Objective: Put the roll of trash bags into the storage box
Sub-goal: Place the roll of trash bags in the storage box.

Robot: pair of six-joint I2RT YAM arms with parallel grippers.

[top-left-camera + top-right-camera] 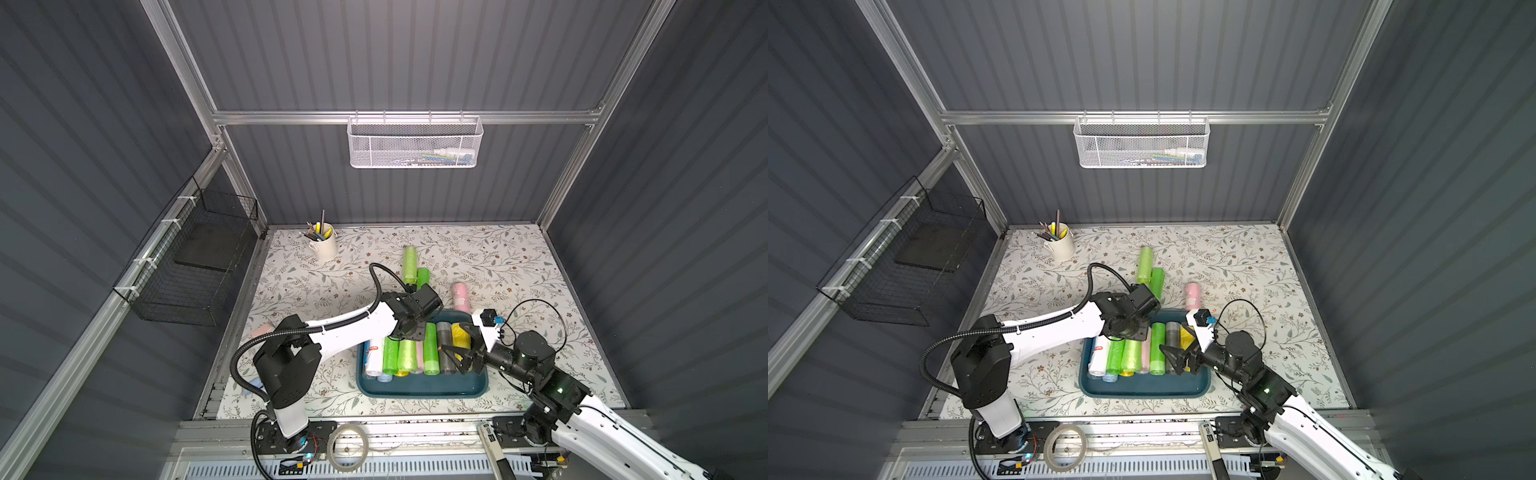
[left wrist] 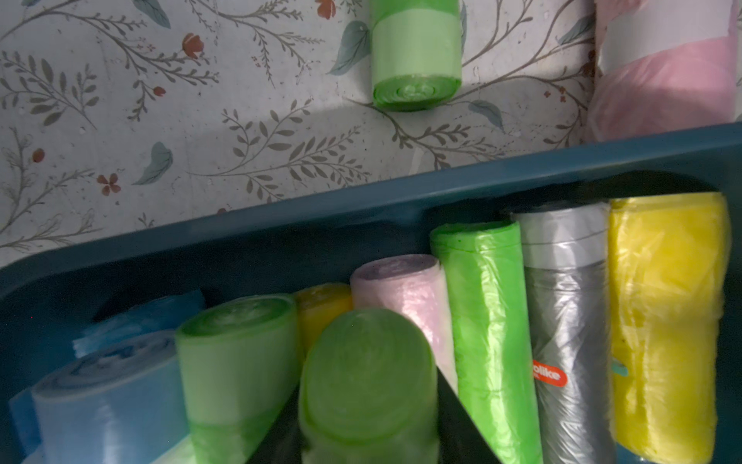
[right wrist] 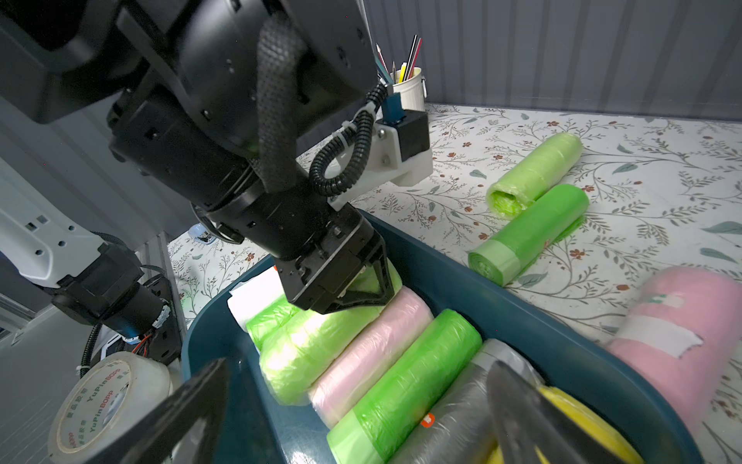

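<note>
Letting go: the left gripper (image 3: 353,299) is opening its jaws at the far end of the roll of trash bags (image 3: 313,349). It's a pale lime-green cylinder of crinkly, see-through film with no label band showing. The roll is inside the storage box (image 1: 415,390), the shallow dark teal tray with rounded corners. It is packed between a bright green roll (image 1: 390,355) and a pale pink roll (image 3: 373,353).

Its long axis runs from the box's near rim to its far rim, in line with its neighbours. In the left wrist view its round, spiral-wound end faces the camera between the dark fingers (image 2: 453,418). A small yellow roll (image 1: 401,373) peeks out under its near end.

The row is crowded. A white roll with red print (image 1: 372,357) and a blue roll (image 1: 384,377) lie on the left side. A green roll with a lighter band (image 1: 431,349), a grey roll (image 1: 444,347) and a big yellow roll (image 1: 459,338) lie on the right. The right gripper (image 1: 455,343) hangs over the grey and yellow rolls with its jaws spread wide, gripping nothing.

Beyond the box, two green rolls (image 1: 409,264) and a pink roll (image 1: 460,295) lie on the floral table (image 1: 519,257). A pencil cup (image 1: 323,245) stands at the back. Up front sits a tape roll (image 1: 348,449).
</note>
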